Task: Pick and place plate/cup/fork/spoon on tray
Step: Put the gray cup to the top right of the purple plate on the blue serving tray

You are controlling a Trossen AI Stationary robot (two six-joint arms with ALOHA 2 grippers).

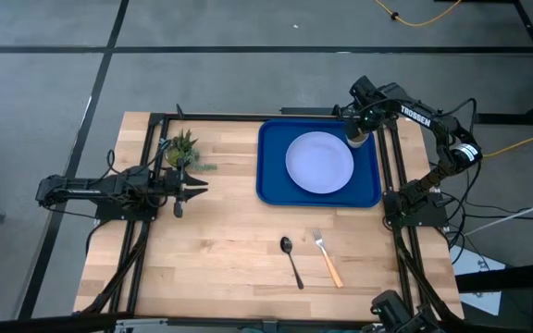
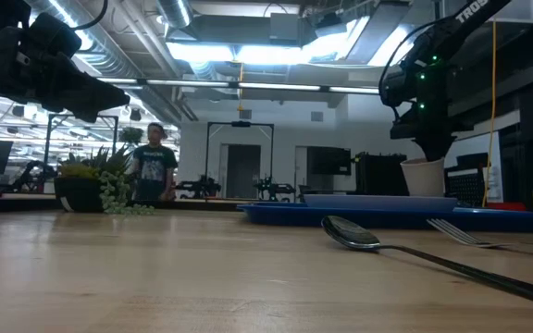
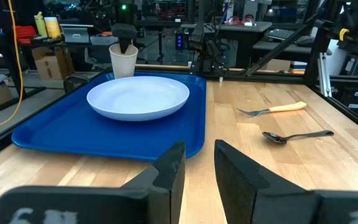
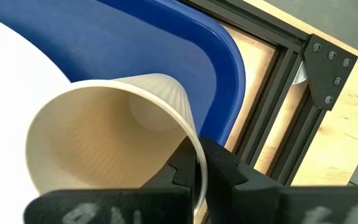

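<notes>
The blue tray (image 1: 271,185) lies at the table's far right with the lavender plate (image 1: 319,162) on its floor. The beige cup (image 1: 357,139) stands upright at the tray's far right corner, and my right gripper (image 1: 359,129) is shut on its rim. I cannot tell whether the cup's base touches the tray. The dark spoon (image 1: 291,260) and the tan-handled fork (image 1: 328,256) lie flat on the wood near the front edge, side by side. My left gripper (image 1: 195,185) is open and empty, hovering left of the tray. My right gripper holds the cup by its rim (image 4: 188,134), on the side away from the plate. The wall is pinched between one finger inside the cup (image 4: 182,171) and one outside (image 4: 229,171). The fingers come from above, pointing down. The cup (image 3: 123,60) stays upright below them.
A small potted plant (image 1: 181,148) stands at the far left, just beyond my left gripper. Black frame rails (image 1: 396,176) run along the table's right edge beside the tray. Bare wood lies between the tray and the cutlery. A person (image 2: 154,171) stands far off in the room.
</notes>
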